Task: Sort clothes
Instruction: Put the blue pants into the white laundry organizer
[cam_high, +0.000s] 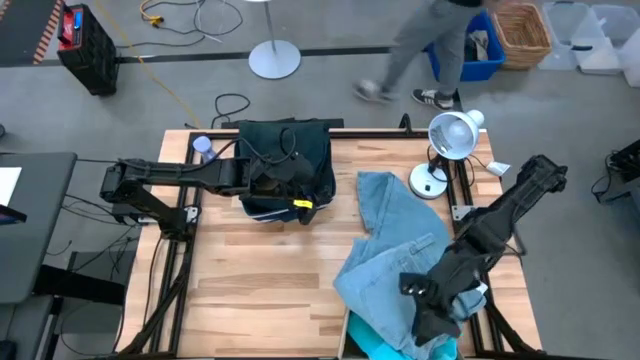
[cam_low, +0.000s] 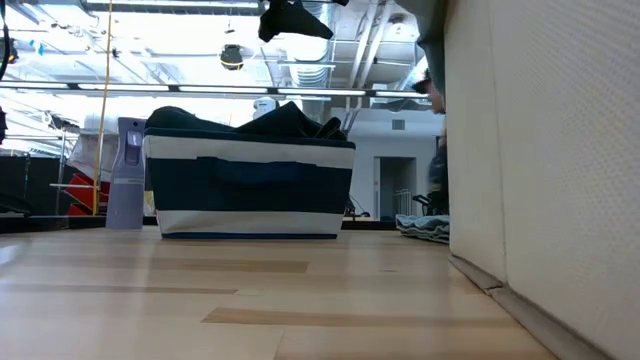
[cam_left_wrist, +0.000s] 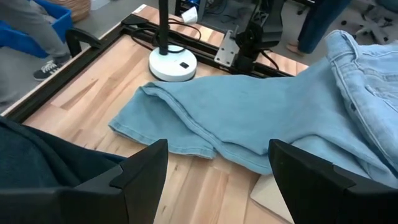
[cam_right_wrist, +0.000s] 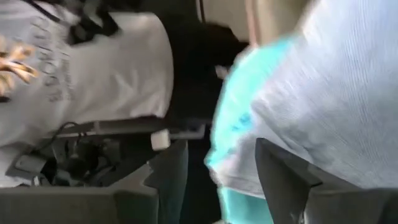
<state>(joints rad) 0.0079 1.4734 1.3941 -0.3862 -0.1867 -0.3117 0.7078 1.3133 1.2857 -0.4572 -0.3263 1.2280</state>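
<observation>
Clothes lie in three places on the pale wooden plank table (cam_high: 250, 280). At the left, dark navy-teal garments (cam_high: 285, 150) are heaped in a soft-sided fabric bin (cam_low: 250, 195), boxy, with dark and white horizontal bands and a slack rim; the low view shows the crumpled cloth rising above its top edge. The left gripper (cam_left_wrist: 217, 180) hangs over the bin's right edge, facing across the table. Its two broad, matte black fingers (cam_left_wrist: 140, 171) stand wide apart and hold nothing; between them show bare wood and the hem of the pale grey-blue garment (cam_high: 395, 250). That garment is a long piece of denim-like cloth with stitched seams and a folded hem, spread in soft folds from near the round white base of the desk lamp (cam_high: 445, 140) down toward the table's front right. Beside the bin's far left corner stands a small lavender spray bottle (cam_low: 125, 175). At the front right edge, a bright turquoise garment (cam_high: 375, 345) peeks out from under the denim, smooth and thin-looking. The right gripper (cam_right_wrist: 217, 180) hangs high over the front right, close to the denim and the turquoise cloth; its fingers are parted, with turquoise fabric showing in the gap between them, but whether they grip it cannot be told. The beige fabric box (cam_low: 560, 150) fills the low view's right side, flat-walled and finely woven
</observation>
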